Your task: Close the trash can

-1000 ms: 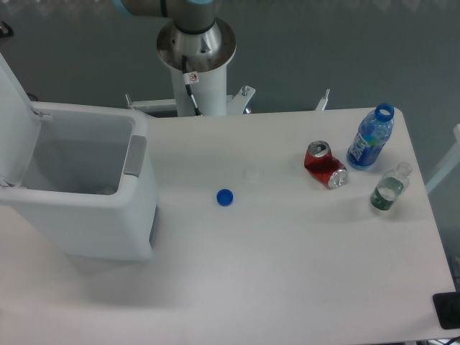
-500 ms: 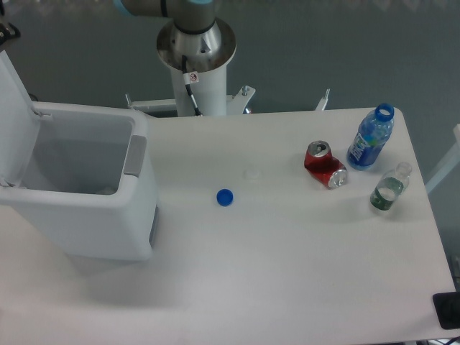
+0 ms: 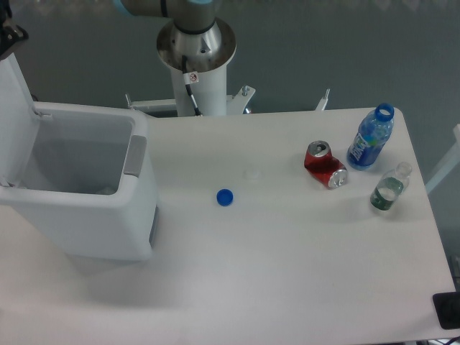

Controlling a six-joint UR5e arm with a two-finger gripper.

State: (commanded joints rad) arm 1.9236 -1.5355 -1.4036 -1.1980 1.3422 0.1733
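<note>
The trash can (image 3: 93, 208) is a big white bin on the left side of the table, and its mouth is open. Its flat lid (image 3: 14, 118) stands raised along the left edge of the frame. A grey latch strip (image 3: 134, 154) sits on the right rim. Only a dark bit of my gripper (image 3: 8, 32) pokes in at the top left corner, just above the top edge of the lid. Its fingers are cut off by the frame, so their state does not show, nor does any contact with the lid.
A blue bottle cap (image 3: 225, 197) lies mid-table. At the right are a crushed red soda can (image 3: 325, 164), a capped blue bottle (image 3: 371, 138) and a small clear bottle (image 3: 389, 188). The arm's white pedestal (image 3: 196, 61) stands behind the table.
The dark gripper part at the top left corner has come further into view, shifting slightly right and down toward the lid's top. The lid has tilted a little toward the bin's mouth. The table objects have not moved.
</note>
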